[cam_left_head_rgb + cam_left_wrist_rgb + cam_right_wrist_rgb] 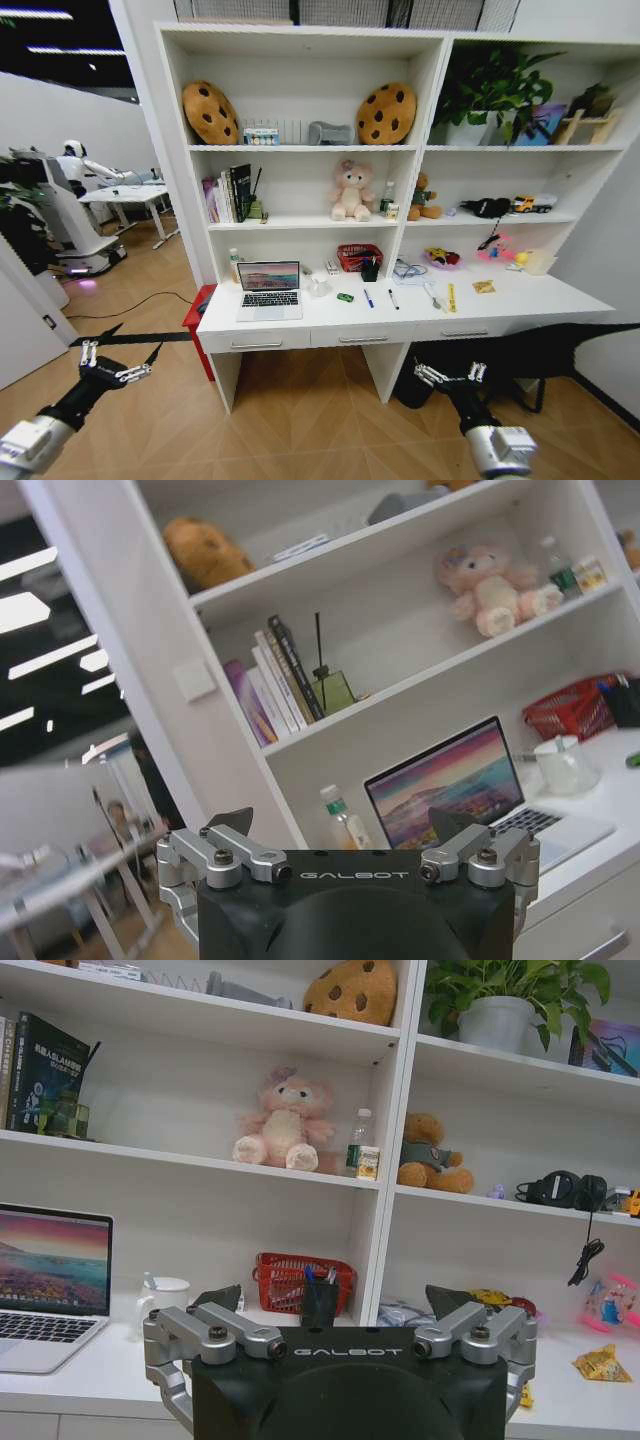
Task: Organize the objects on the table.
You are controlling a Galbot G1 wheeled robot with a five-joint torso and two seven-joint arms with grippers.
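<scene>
**Both grippers spread and empty, held low in front of the desk**

Nearest the camera in the head view, the left gripper [113, 360] hangs over the wood floor with its fingers spread wide, holding nothing. The right gripper [450, 377] is level with it on the other side, likewise spread and empty, below the desk's front edge.

Farther off stands the long white desk [330, 315] with its row of drawers. On its left part sits the laptop [269, 289], lid open and screen lit. To its right lies the tiny green toy car [345, 297], then the blue pen [368, 297] and, just beside it, the black pen [393, 298], both roughly parallel and apart from each other.

Near the back of the desk sits a red basket [357, 257]. On the shelf above rests a pink plush toy [351, 190].
</scene>
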